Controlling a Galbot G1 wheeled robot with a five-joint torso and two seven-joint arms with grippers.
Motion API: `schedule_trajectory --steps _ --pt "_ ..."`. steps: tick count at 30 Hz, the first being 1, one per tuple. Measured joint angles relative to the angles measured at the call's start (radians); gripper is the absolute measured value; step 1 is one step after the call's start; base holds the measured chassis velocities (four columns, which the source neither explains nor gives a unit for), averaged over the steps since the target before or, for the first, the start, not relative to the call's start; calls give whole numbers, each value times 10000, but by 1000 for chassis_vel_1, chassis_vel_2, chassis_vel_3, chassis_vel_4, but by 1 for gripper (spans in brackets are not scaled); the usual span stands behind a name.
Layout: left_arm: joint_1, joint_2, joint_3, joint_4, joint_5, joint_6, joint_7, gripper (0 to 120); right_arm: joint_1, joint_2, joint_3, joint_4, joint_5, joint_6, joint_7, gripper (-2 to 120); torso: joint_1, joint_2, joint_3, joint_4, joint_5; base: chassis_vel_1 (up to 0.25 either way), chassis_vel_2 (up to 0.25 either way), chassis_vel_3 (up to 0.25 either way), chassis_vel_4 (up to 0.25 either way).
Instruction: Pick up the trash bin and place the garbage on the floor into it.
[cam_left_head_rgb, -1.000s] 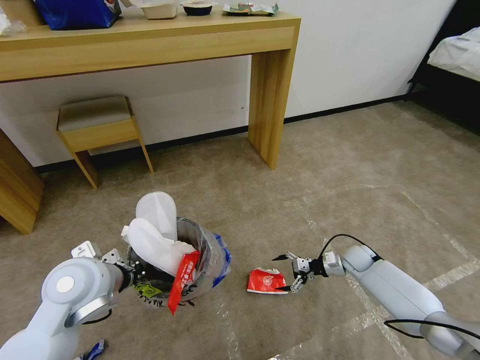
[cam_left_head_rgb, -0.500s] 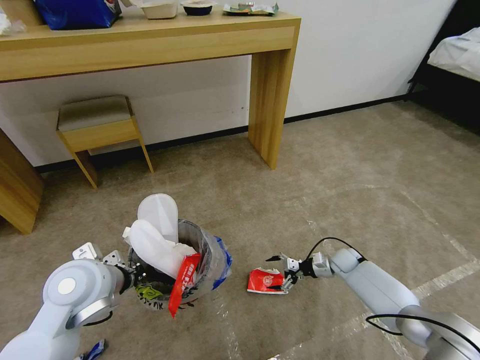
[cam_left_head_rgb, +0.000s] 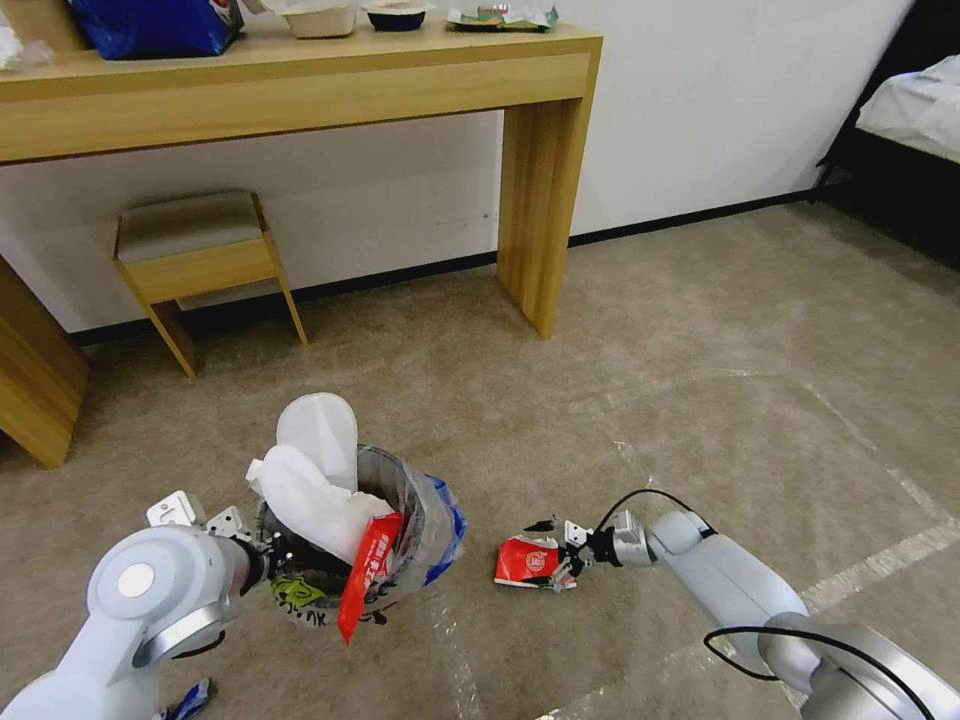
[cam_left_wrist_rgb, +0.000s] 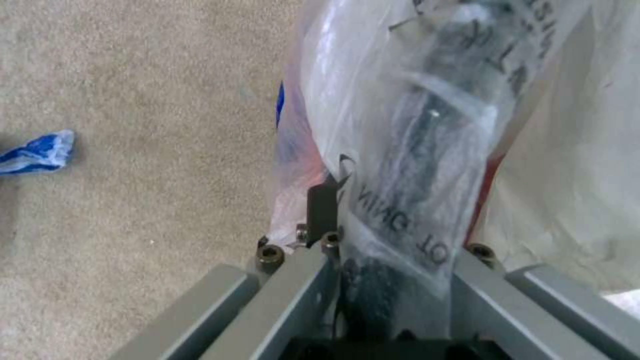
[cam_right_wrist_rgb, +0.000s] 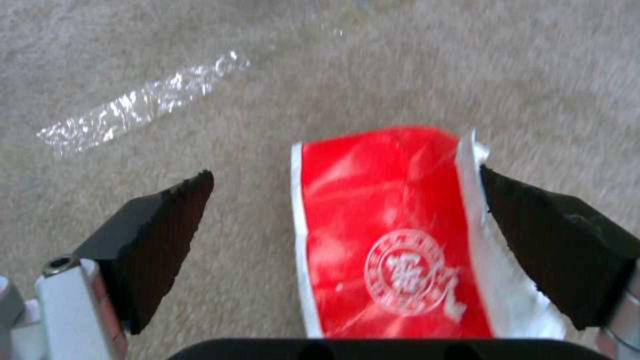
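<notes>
So the left pincer (cam_left_head_rgb: 268, 556) is clamped on the rim of the trash bin (cam_left_head_rgb: 400, 520), over on the robot's left side of the carpet. In the left wrist view you can see the bin's clear bag (cam_left_wrist_rgb: 413, 150) and rim pinched right between the fingers, black lettering showing through the plastic. The bin sits upright on the floor (cam_left_head_rgb: 700, 330) and it's pretty stuffed: two white slipper soles (cam_left_head_rgb: 315, 470) poke up out of the top, and a red wrapper (cam_left_head_rgb: 362, 580) hangs over the near edge. A blue patch of the bag shows on the side facing the other arm.

The right pincer (cam_left_head_rgb: 553, 552) is down low at carpet level, just right of the bin, and its fingers are spread apart around a squashed red carton (cam_left_head_rgb: 527, 561) lying flat on the floor. The right wrist view is clearer here: the carton (cam_right_wrist_rgb: 393, 235) lies between the two black pads (cam_right_wrist_rgb: 160, 235), one pad right up against its white edge, the other with a gap of carpet between it and the carton. A shiny strip of tape (cam_right_wrist_rgb: 140, 110) runs across the carpet a bit beyond.

There's also a crumpled blue plastic wrapper on the floor near the left arm. Behind it all is a wooden worktop (cam_left_head_rgb: 300, 90) against the wall with a small stool (cam_left_head_rgb: 195, 265) under it.
</notes>
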Motion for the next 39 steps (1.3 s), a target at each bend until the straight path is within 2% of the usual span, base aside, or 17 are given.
schedule_trajectory --steps 14,24,39 --pt "-116 -152 137 144 161 63 99 0 79 -27 445 -1018 -305 -31 288 100 -1 0 -1 1 -1 0 0 0 0" --pt "-236 -165 244 223 214 82 141 0 135 -223 513 -943 -279 -71 513 100 0 0 0 -1 -2 0 0 0 0" --pt "30 -133 161 -47 291 100 162 0 78 -173 522 -1127 -279 -150 735 100 0 0 0 0 -2 0 0 0 0"
